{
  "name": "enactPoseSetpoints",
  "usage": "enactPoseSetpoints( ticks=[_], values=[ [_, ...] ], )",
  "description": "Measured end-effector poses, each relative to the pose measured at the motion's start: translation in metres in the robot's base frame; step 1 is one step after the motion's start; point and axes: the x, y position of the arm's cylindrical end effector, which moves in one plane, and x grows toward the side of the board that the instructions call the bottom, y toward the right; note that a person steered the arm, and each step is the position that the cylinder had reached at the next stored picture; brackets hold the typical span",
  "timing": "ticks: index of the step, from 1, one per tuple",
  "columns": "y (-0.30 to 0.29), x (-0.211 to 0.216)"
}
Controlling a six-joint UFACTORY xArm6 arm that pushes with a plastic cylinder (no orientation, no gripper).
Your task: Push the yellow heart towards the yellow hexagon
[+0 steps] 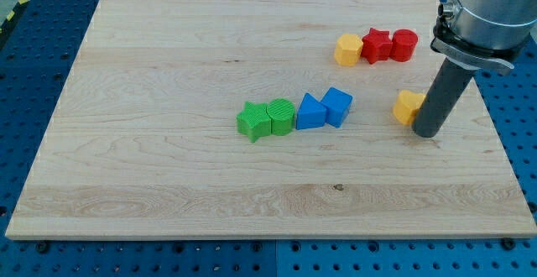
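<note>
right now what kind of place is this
Probably a robotics lab bench: a wooden board lies on a blue perforated table, small coloured blocks such as the yellow heart and yellow hexagon are scattered on it, and my tip sits beside the heart.

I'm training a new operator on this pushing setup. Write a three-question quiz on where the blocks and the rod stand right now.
1. True or false: my tip is at the view's right of the yellow heart, right beside it.
2. Which block touches the yellow hexagon? A) red star B) blue cube C) green star
3. Fill in: from the heart, the hexagon lies towards the view's top and ____.

Key: 1 true; 2 A; 3 left.
</note>
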Motion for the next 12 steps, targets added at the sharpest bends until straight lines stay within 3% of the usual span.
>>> enactPoseSetpoints(
  ticks=[8, 10, 12],
  values=[
    [-0.014, -0.049],
    [0.025, -0.049],
    [-0.008, -0.054]
  ],
)
